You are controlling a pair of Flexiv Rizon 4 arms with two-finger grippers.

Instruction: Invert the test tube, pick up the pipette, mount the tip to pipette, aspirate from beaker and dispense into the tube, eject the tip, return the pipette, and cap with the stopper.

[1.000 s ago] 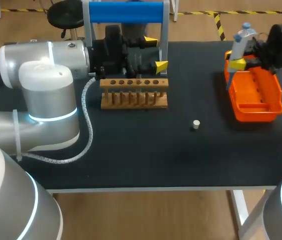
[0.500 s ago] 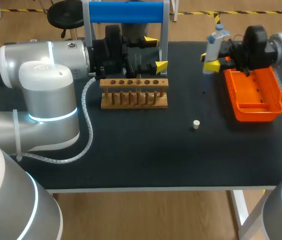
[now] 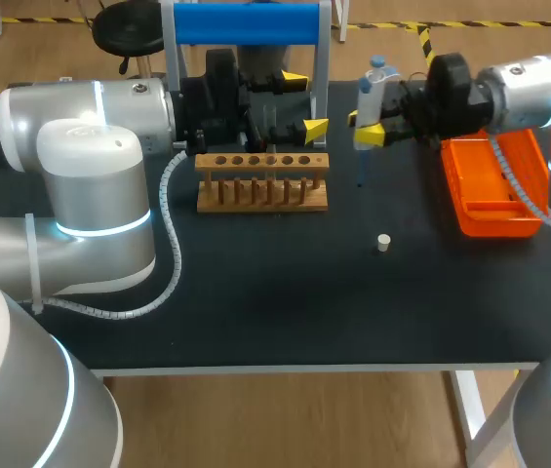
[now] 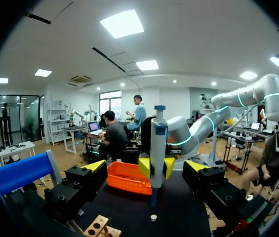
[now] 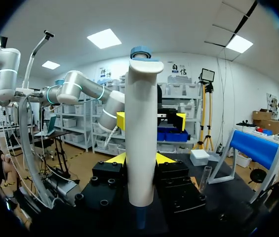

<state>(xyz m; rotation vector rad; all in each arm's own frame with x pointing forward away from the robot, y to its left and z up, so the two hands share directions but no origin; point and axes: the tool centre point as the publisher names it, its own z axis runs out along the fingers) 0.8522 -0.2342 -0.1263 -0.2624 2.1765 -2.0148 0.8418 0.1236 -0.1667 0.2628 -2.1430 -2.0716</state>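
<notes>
My right gripper (image 3: 367,127) clamped on the pipette (image 3: 375,86), upright.
My left gripper (image 3: 305,101) has its fingers apart, far side of the test tube rack (image 3: 262,183).

Black table (image 3: 255,302) and its load.
Wooden rack (image 3: 262,181) mid-rear, orange tray (image 3: 494,222) right, small pale stopper (image 3: 383,243) in front between them; blue-topped stand (image 3: 246,23) seemingly at the rear edge.
</notes>
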